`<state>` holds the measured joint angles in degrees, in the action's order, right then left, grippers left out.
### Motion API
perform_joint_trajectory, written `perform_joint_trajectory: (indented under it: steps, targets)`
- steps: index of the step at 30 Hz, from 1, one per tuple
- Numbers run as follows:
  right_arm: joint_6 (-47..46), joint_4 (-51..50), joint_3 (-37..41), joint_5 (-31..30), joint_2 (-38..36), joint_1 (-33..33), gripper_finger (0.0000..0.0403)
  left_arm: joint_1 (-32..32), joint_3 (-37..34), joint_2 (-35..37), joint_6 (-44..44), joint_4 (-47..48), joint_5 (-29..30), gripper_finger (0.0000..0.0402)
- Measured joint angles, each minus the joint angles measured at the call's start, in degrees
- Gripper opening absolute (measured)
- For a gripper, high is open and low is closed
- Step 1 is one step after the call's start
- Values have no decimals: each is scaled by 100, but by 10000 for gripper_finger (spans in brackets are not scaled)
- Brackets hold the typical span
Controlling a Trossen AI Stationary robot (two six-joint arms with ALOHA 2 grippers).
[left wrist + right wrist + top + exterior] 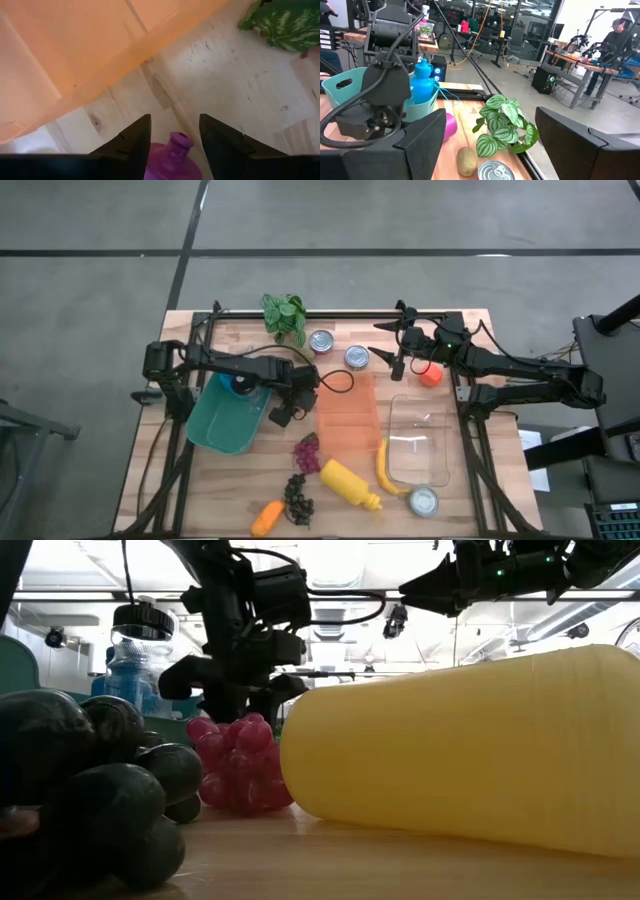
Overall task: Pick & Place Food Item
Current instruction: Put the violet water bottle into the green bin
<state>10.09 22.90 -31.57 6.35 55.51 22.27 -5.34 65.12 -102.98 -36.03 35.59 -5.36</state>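
Note:
My left gripper (279, 416) points steeply down over the bare wood between the teal bin (225, 420) and the orange tray (347, 415). It is part open above a purple food item (172, 160) with a small knob at its end; that item also shows as a magenta lump (451, 125) in the right wrist view. My right gripper (385, 356) stands open and level at the far right, above the cans, with nothing between its fingers (420, 140). My left gripper has the purple item just beyond its two fingers, coming from above and pointing down. The item's knob end (180, 141) is not in the grip. I cannot tell whether that end touches the wood.
A blue bottle (240, 385) stands in the teal bin. Red grapes (307, 452), a yellow squeeze bottle (350, 483), a banana (385, 470), dark grapes (297, 498) and a carrot (266, 518) lie near. Two cans (321, 342), a plant (285, 315) and a clear container (420, 445) stand farther off.

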Motion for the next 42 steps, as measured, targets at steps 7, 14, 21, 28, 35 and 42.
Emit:
perform_joint_trajectory:
  steps: [7, 14, 21, 28, 35, 42]
  targets:
    - [0, 0, -1, 0, 0, -1, 305, -4, 0, -288, 5, -45, 8, 171]
    - [0, -2, 0, 0, 0, 1, 305, -4, 20, -511, 66, -85, 9, 171]
    - [0, -5, -1, 0, 0, 1, 305, -3, 150, -496, 163, -13, 55, 171]
    - [0, -7, 0, 0, 0, 1, 305, -1, 1022, -418, 139, 813, 299, 171]
    - [0, -9, 0, 0, 0, 1, 305, -229, 1463, -400, 143, 1661, 648, 171]
    - [0, -9, 0, 0, 0, -1, 306, -297, 1496, -400, 108, 1903, 931, 171]
